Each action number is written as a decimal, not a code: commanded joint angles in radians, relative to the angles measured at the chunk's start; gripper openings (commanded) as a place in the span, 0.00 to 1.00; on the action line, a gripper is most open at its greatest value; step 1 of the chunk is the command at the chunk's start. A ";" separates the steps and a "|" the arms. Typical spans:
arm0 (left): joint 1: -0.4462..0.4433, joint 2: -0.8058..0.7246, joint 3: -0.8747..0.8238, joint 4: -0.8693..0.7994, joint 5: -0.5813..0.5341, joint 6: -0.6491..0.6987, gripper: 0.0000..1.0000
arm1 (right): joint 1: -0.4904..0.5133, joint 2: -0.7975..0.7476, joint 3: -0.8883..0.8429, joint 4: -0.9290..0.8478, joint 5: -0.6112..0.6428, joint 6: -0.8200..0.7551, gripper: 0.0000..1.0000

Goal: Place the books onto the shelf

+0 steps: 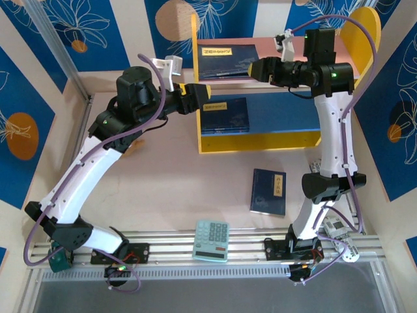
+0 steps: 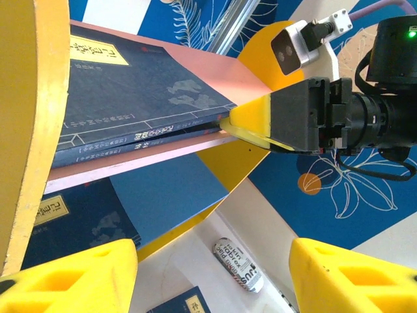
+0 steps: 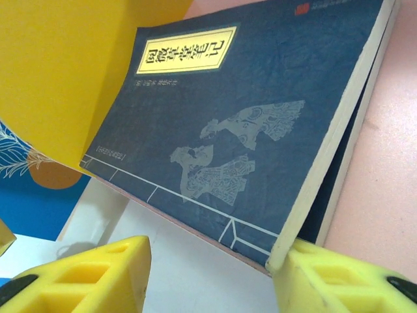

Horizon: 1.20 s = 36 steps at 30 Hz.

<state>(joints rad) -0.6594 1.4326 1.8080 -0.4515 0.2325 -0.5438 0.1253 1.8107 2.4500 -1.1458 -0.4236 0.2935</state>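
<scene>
Nearest to the right wrist lens: two yellow fingers (image 3: 85, 274) of the right gripper (image 3: 208, 257), parted and released, clamping nothing. At the right-hand pad, the near corner of the top book (image 3: 247, 111), touching or just beside; cannot tell which. Under it a second book (image 2: 111, 151), both flat on the pink top board (image 3: 391, 163) of the shelf (image 1: 260, 143), close to the left yellow side panel (image 2: 26, 130). Left gripper (image 2: 212, 261) also parted and empty, hovering beside that panel, between the two boards. Further out: a third book (image 1: 225, 116) on the blue lower board (image 1: 280, 117); a fourth book (image 1: 269, 191) flat on the table (image 1: 163, 189), right of centre, not yet shelved; mint-green calculator (image 1: 212, 239) at the near edge, not part of the job.

Looks like squaring of the upper stack. To do well: push slowly and level along the board, with the pad low against both edges, to avoid sliding the top book over the lower one. Stop at the panel. Then draw back straight to the right, without lifting a cover.
</scene>
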 commanded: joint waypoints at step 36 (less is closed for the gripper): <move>-0.005 0.045 0.025 0.035 0.026 -0.016 0.64 | -0.059 -0.098 -0.104 0.044 -0.080 -0.011 0.58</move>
<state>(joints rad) -0.6598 1.4963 1.8095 -0.4416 0.2543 -0.5514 0.0685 1.6943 2.3135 -1.1069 -0.4629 0.2714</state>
